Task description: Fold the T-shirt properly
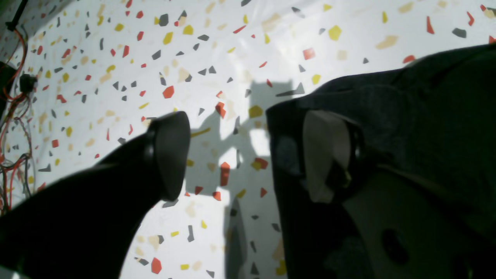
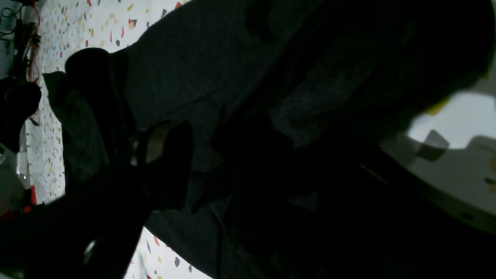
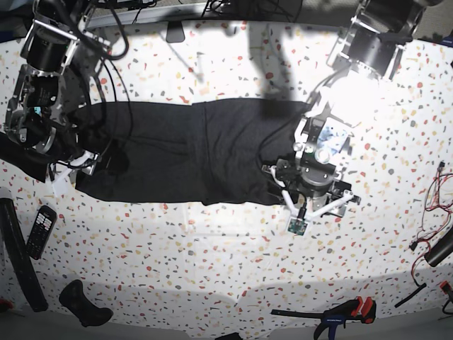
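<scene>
The left gripper hangs with its jaws spread wide and nothing between them. Under the gap lies bare speckled table. One finger stands over the table; the other is over the edge of the T-shirt, which spreads away from that side of the gripper.

The right gripper is also released, its jaws apart, at the opposite end of the shirt. In its wrist view the dark cloth fills nearly everything beneath and beyond the fingers; whether a fingertip touches the cloth cannot be told.

From above, the shirt lies as a long dark band stretched between the two grippers. A black remote lies on the table near the right gripper, apart from the shirt.
</scene>
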`<move>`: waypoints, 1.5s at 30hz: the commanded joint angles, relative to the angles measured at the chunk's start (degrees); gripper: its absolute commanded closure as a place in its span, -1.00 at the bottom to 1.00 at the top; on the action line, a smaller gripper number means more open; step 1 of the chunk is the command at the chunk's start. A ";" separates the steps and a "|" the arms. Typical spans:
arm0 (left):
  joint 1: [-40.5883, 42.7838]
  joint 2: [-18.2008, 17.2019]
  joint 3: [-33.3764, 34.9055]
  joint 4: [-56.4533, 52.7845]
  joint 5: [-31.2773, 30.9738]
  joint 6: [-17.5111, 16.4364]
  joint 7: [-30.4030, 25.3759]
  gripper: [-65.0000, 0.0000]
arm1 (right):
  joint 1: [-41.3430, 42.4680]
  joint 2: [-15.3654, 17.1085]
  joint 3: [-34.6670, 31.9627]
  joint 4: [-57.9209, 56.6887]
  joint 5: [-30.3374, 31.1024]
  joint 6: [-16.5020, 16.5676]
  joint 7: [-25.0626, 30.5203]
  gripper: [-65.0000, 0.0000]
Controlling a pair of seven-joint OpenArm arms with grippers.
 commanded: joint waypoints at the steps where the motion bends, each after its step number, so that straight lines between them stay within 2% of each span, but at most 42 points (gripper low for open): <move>1: -1.40 0.09 -0.28 0.92 0.66 0.22 -1.33 -0.33 | 0.31 0.96 -0.07 0.22 -0.83 -0.01 -2.12 -0.24; 6: -0.70 0.09 -0.28 0.92 0.66 0.22 -1.01 -0.33 | 0.33 2.05 -0.04 0.22 -0.81 -0.01 -2.25 0.66; 8: 0.85 0.09 -0.28 1.18 0.66 0.24 -0.92 -0.33 | 0.44 2.38 -0.04 0.22 -0.81 -0.01 -2.21 0.93; 9: 2.01 0.09 -0.28 1.46 0.66 0.22 -0.92 -0.33 | 0.46 2.56 -0.04 0.22 -0.79 -0.01 -2.08 1.00; 17: 11.39 -0.04 -0.28 2.71 1.20 0.20 -1.79 -0.33 | 1.44 3.65 0.07 0.22 -0.81 -0.01 -0.85 1.00; 20: 13.75 -0.04 -0.28 2.71 1.05 0.20 -4.07 -0.33 | 3.13 4.28 0.07 0.26 -0.61 -0.01 -1.44 1.00; 22: 14.64 -0.02 -0.28 2.71 1.05 0.20 -5.75 -0.33 | 4.83 4.55 0.07 0.37 2.27 -0.01 -4.17 1.00; 25: 14.71 -0.02 -0.28 2.71 1.05 0.20 -7.17 -0.33 | 7.19 3.74 0.04 2.10 10.14 -0.01 -9.57 1.00; 28: 13.94 -0.02 -0.28 2.71 1.07 0.20 -7.50 -0.33 | 8.72 1.62 0.02 6.19 14.99 -0.01 -13.86 1.00; 31: 12.94 -0.02 -0.28 2.71 1.05 0.20 -7.45 -0.33 | 8.92 -0.85 -0.59 11.45 16.79 -0.01 -14.53 1.00; 36: 11.02 -0.04 -0.28 2.69 1.05 0.20 -7.39 -0.33 | 8.94 -5.38 -2.60 17.90 16.79 -0.01 -14.51 1.00; 45: 10.32 -0.02 -0.28 2.64 1.05 0.20 -7.37 -0.33 | 8.94 -14.36 -9.09 18.23 16.57 -0.01 -14.51 1.00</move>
